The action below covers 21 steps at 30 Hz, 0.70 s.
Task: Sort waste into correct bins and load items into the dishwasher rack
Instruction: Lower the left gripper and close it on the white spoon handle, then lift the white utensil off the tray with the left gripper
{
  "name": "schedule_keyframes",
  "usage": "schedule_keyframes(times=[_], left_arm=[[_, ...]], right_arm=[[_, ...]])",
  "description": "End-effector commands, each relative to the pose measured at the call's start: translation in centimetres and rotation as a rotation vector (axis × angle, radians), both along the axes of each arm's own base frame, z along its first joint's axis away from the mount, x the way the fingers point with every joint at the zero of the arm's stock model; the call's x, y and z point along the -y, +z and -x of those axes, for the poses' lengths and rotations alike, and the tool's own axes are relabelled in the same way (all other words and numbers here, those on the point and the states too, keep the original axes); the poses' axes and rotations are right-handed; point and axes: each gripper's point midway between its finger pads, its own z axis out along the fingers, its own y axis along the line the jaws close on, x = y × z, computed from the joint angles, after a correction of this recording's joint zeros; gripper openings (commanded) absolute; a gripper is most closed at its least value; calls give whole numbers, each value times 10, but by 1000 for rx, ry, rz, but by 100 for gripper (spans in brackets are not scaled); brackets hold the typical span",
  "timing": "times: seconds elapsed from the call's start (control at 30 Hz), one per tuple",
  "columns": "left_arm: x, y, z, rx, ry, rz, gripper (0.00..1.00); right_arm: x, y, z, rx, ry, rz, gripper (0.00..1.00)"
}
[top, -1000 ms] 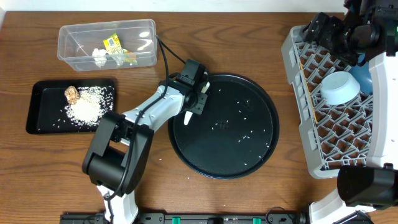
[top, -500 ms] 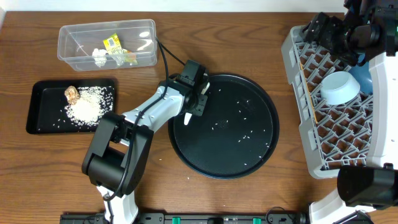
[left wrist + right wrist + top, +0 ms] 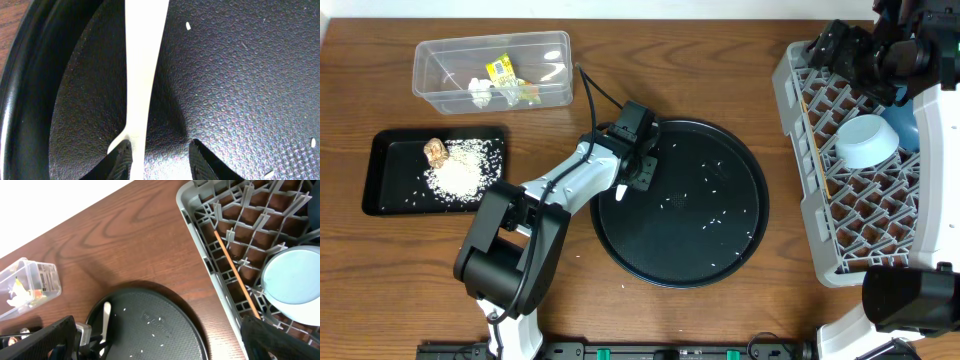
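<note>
My left gripper (image 3: 638, 165) sits low over the left rim of the round black tray (image 3: 700, 250). Its jaws stand apart in the left wrist view, left gripper (image 3: 160, 150). A white plastic utensil (image 3: 142, 75) lies on the tray against the left finger, not pinched. Loose rice grains (image 3: 715, 215) dot the tray. The clear tub (image 3: 445, 70) holds the yellow-green wrapper (image 3: 505, 75) and white tissue (image 3: 480, 92). The shallow black tray (image 3: 380, 205) holds a rice pile (image 3: 460, 170) and the brown lump (image 3: 435, 150). My right gripper (image 3: 840, 50) hangs wide open and empty above the grey rack (image 3: 800, 200).
In the rack a pale-blue-sided white bowl (image 3: 866, 140) lies upside down beside the dark-blue bowl (image 3: 905, 125). A thin wooden stick (image 3: 235, 270) lies along the rack's left side. The left arm's cable (image 3: 585, 85) runs past the tub's right end.
The left gripper has shifted slightly right. The right arm has not moved.
</note>
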Motion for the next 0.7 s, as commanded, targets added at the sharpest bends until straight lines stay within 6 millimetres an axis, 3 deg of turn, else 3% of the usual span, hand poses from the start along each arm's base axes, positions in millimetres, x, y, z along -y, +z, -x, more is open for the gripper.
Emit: schedule_keyframes(times=[0.0,0.27,0.57,0.67], left_arm=[[-7,-15,11,-24,-4,-58,39],[-10,-11,6,24,-13,-114,39],[-4,27,-7,128,-5,-72,39],[-1,30,-13,156,-7,-57,39]], right_arm=[[-3,1,2,2,19,11,99],[-3,1,2,2,19,11,99],[-3,1,2,2,19,11,99],[-3,1,2,2,19,11,99]])
